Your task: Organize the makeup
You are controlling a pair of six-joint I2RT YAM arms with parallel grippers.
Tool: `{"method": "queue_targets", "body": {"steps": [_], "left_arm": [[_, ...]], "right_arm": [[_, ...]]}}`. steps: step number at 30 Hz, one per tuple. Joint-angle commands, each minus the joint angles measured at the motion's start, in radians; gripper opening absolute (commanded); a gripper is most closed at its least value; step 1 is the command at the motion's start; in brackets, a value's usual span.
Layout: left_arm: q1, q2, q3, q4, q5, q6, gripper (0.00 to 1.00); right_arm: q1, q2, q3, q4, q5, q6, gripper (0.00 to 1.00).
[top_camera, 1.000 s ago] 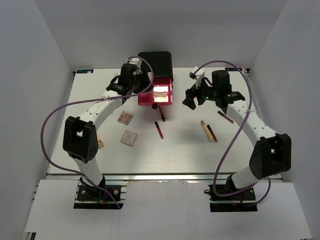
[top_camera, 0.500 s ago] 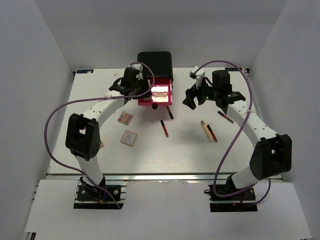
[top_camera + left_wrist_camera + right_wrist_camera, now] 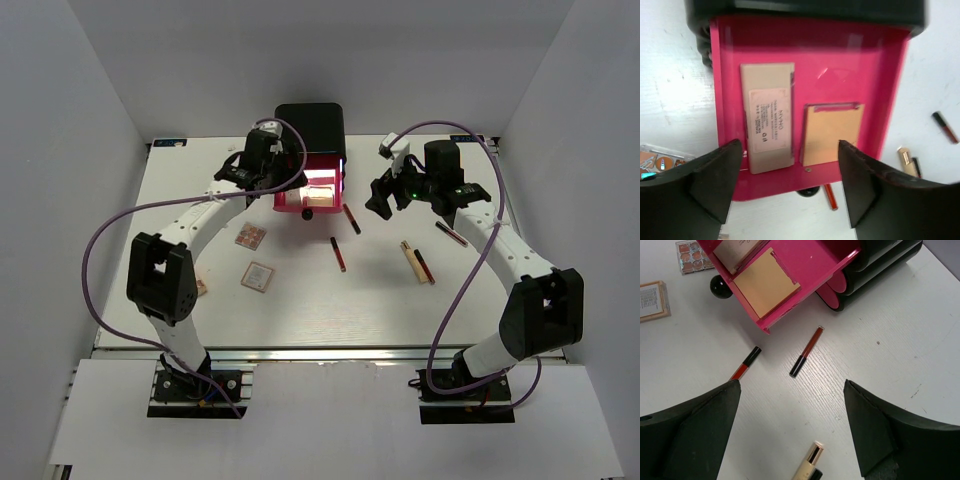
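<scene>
Hanging spread wide above the pink drawer point(image 3: 850, 60), the left fingers point(image 3: 705, 182) grip nothing; the drawer floor shows in the gap between them. Two pieces of the makeup lie flat inside the drawer, side by side. A beige palette point(image 3: 767, 117) with a printed label lies toward the drawer's left wall, and a plain tan square palette point(image 3: 830, 132) lies just to its right, near the front lip. The drawer juts out of the black box point(image 3: 311, 125) at the far side of the white bench point(image 3: 380, 300), with its black knob point(image 3: 720, 286) at the front.

The right fingers point(image 3: 695, 430) are also wide apart and empty, held in the air off the drawer's right front corner. Under them on the bench lie a red-and-black stick point(image 3: 806, 351), close to that corner, and a second red-and-black stick point(image 3: 744, 365) a little further out, the two not touching. Farther right of the drawer, a beige stick point(image 3: 409, 259) and a red stick point(image 3: 424, 266) lie together, with a lone stick point(image 3: 452, 234) beyond them. Off the drawer's left front, an eyeshadow palette point(image 3: 250, 237) with coloured pans and a boxed square palette point(image 3: 257, 276) rest on the bench, apart from the drawer. A small tan piece point(image 3: 201, 287) lies farther left still.
</scene>
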Motion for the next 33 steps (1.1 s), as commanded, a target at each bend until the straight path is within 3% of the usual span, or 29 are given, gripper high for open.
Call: {"method": "queue_targets", "body": {"steps": [1,3,4,5,7,9,10,11,13,14,15,18,25,29,33], "left_arm": [[-0.004,-0.133,0.073,-0.005,-0.052,-0.023,0.82],[-0.002,-0.171,0.036,-0.013,-0.125,-0.049,0.65],[0.003,-0.226,0.009,-0.011,-0.154,-0.087,0.37],[0.007,-0.257,-0.023,-0.004,-0.176,-0.106,0.27],[0.038,-0.314,-0.13,0.0,-0.222,-0.185,0.15],[0.07,-0.385,-0.2,-0.008,-0.231,-0.286,0.13],[0.119,-0.4,-0.265,-0.031,-0.224,-0.334,0.2],[0.145,-0.418,-0.295,-0.046,-0.213,-0.377,0.51],[0.212,-0.416,-0.365,-0.071,-0.157,-0.478,0.7],[0.231,-0.388,-0.375,-0.083,-0.143,-0.504,0.87],[0.245,-0.364,-0.373,-0.105,-0.129,-0.553,0.92],[0.274,-0.243,-0.32,-0.19,-0.078,-0.612,0.97],[0.274,0.02,-0.114,-0.347,-0.015,-0.701,0.98],[0.273,0.139,0.021,-0.488,-0.035,-0.721,0.98],[0.271,0.196,0.068,-0.52,-0.034,-0.706,0.98]], "right_arm": [[0.0,0.005,-0.008,-0.001,-0.001,-0.013,0.89],[-0.002,0.002,-0.011,-0.001,0.01,-0.014,0.89],[0.0,0.0,-0.016,-0.001,0.014,-0.016,0.88],[-0.002,-0.003,-0.022,-0.001,0.022,-0.017,0.89],[-0.003,-0.01,-0.04,0.002,0.025,-0.021,0.89],[-0.002,-0.016,-0.051,0.004,0.025,-0.021,0.88],[-0.002,-0.018,-0.063,0.004,0.025,-0.021,0.89],[-0.002,-0.019,-0.068,0.004,0.025,-0.021,0.89],[-0.002,-0.021,-0.076,0.005,0.024,-0.021,0.89],[-0.003,-0.02,-0.079,0.004,0.025,-0.021,0.89],[-0.003,-0.021,-0.08,0.004,0.025,-0.021,0.89],[-0.002,-0.026,-0.086,0.002,0.025,-0.019,0.88],[-0.003,-0.036,-0.112,0.005,0.028,-0.011,0.89],[-0.003,-0.046,-0.129,0.013,0.036,-0.01,0.89],[-0.003,-0.046,-0.137,0.024,0.038,-0.001,0.89]]}}
